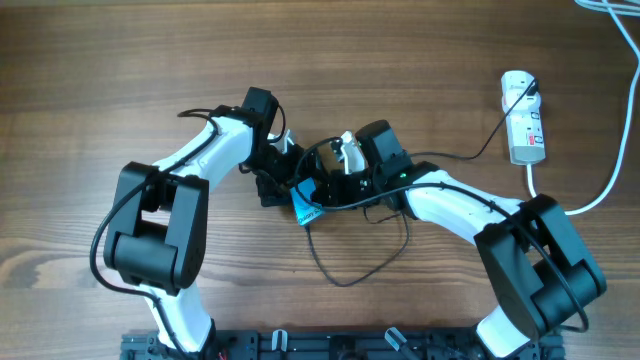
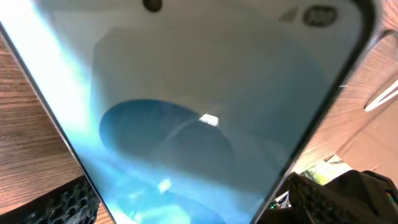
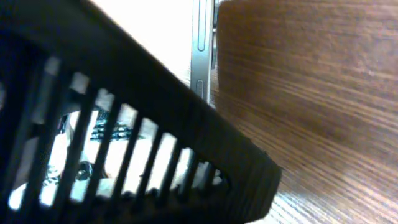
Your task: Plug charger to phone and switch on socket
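The phone (image 1: 306, 204) shows as a teal patch between the two grippers at mid-table. In the left wrist view its teal screen (image 2: 199, 93) fills the frame, between both fingers of my left gripper (image 2: 199, 208), which is wide open; that gripper also shows overhead (image 1: 278, 178). My right gripper (image 1: 335, 183) is right beside the phone's right end. In the right wrist view a dark ribbed finger (image 3: 155, 143) blocks the jaws, and only the phone's metal edge (image 3: 202, 43) shows. The charger's black cable (image 1: 345, 272) loops below the grippers and runs to the white socket (image 1: 524, 125) at the far right. Its tip is hidden.
A thick white cable (image 1: 612, 170) runs from the socket along the right edge of the wooden table (image 1: 100, 80). The two arms crowd the table's middle. The arm bases stand at the near edge.
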Tool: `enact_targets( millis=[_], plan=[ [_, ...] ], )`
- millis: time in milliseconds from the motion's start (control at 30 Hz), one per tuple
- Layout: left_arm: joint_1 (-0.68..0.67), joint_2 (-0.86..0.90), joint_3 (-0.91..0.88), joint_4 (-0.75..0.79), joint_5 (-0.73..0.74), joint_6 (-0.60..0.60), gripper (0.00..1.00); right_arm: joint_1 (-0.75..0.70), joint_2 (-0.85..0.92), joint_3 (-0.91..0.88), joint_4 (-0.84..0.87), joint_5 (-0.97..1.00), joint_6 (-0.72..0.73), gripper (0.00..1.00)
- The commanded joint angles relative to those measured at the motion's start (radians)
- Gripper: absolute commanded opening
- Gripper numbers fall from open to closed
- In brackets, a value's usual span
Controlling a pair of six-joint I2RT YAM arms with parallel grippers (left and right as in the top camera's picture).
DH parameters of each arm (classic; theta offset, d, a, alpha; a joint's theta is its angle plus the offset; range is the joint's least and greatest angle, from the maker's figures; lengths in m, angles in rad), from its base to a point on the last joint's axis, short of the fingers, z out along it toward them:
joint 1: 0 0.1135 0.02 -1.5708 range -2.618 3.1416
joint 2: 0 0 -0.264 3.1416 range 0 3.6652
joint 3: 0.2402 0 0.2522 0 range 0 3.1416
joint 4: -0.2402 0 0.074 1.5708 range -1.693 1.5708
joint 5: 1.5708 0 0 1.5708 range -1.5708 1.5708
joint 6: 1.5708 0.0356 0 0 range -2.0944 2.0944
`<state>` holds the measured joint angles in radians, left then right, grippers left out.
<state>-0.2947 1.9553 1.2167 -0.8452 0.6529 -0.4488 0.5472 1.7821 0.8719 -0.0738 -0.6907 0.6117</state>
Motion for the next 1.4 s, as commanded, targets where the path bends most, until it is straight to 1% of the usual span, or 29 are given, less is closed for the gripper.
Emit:
enact_targets(
  millis=[0, 67, 133, 200, 267, 333, 433, 467, 533, 633, 667, 700, 833, 900, 1067, 1133, 1200, 1267, 1333, 1367],
  plan=[
    [-0.003, 0.005, 0.008, -0.005, 0.038, 0.027, 1.0, 0.002, 0.011, 0.011, 0.01, -0.043, 0.041, 0.04],
    [0.011, -0.008, 0.008, -0.008, 0.081, 0.063, 1.0, -0.002, 0.01, 0.011, 0.018, -0.062, 0.041, 0.04],
    [0.036, -0.043, 0.008, -0.008, 0.171, 0.146, 1.0, -0.018, 0.01, 0.011, 0.09, -0.171, 0.019, 0.04],
    [0.058, -0.081, 0.008, -0.008, 0.222, 0.199, 1.0, -0.04, 0.01, 0.011, 0.179, -0.282, 0.03, 0.04],
    [0.086, -0.137, 0.008, -0.008, 0.263, 0.238, 1.0, -0.067, 0.01, 0.011, 0.284, -0.387, 0.082, 0.04],
    [0.118, -0.203, 0.008, 0.001, 0.273, 0.237, 0.99, -0.101, 0.01, 0.011, 0.43, -0.508, 0.172, 0.04],
    [0.174, -0.312, 0.008, 0.042, 0.363, 0.237, 0.97, -0.127, 0.01, 0.011, 0.581, -0.595, 0.288, 0.04],
    [0.196, -0.356, 0.008, 0.068, 0.415, 0.237, 0.97, -0.13, 0.01, 0.011, 0.612, -0.605, 0.315, 0.04],
    [0.219, -0.412, 0.008, 0.097, 0.465, 0.237, 0.94, -0.13, 0.01, 0.011, 0.67, -0.613, 0.364, 0.04],
    [0.228, -0.469, 0.008, 0.101, 0.47, 0.236, 0.87, -0.131, 0.01, 0.011, 0.752, -0.617, 0.433, 0.04],
    [0.228, -0.481, 0.008, 0.101, 0.47, 0.236, 0.86, -0.131, 0.01, 0.011, 0.805, -0.614, 0.473, 0.04],
    [0.228, -0.492, 0.008, 0.1, 0.47, 0.236, 0.85, -0.131, 0.01, 0.011, 0.872, -0.603, 0.528, 0.04],
    [0.228, -0.497, 0.008, 0.101, 0.48, 0.236, 0.84, -0.134, 0.01, 0.011, 1.035, -0.562, 0.649, 0.04],
    [0.228, -0.497, 0.008, 0.101, 0.534, 0.236, 0.85, -0.138, 0.011, 0.011, 1.027, -0.531, 0.649, 0.04],
    [0.236, -0.497, 0.008, 0.102, 0.536, 0.236, 0.86, -0.154, 0.011, 0.011, 1.027, -0.465, 0.649, 0.04],
    [0.263, -0.497, 0.008, 0.101, 0.536, 0.235, 0.89, -0.169, 0.011, 0.011, 1.026, -0.457, 0.648, 0.04],
    [0.294, -0.497, 0.008, 0.094, 0.536, 0.232, 0.89, -0.177, 0.011, 0.011, 1.023, -0.456, 0.645, 0.04],
    [0.299, -0.497, 0.008, 0.09, 0.536, 0.232, 0.88, -0.176, 0.011, 0.011, 1.021, -0.456, 0.645, 0.04],
    [0.299, -0.497, 0.008, 0.09, 0.536, 0.232, 0.82, -0.176, 0.011, 0.011, 0.986, -0.454, 0.643, 0.04],
    [0.299, -0.497, 0.008, 0.09, 0.536, 0.232, 0.82, -0.176, 0.011, 0.011, 0.97, -0.454, 0.636, 0.04]
  ],
)
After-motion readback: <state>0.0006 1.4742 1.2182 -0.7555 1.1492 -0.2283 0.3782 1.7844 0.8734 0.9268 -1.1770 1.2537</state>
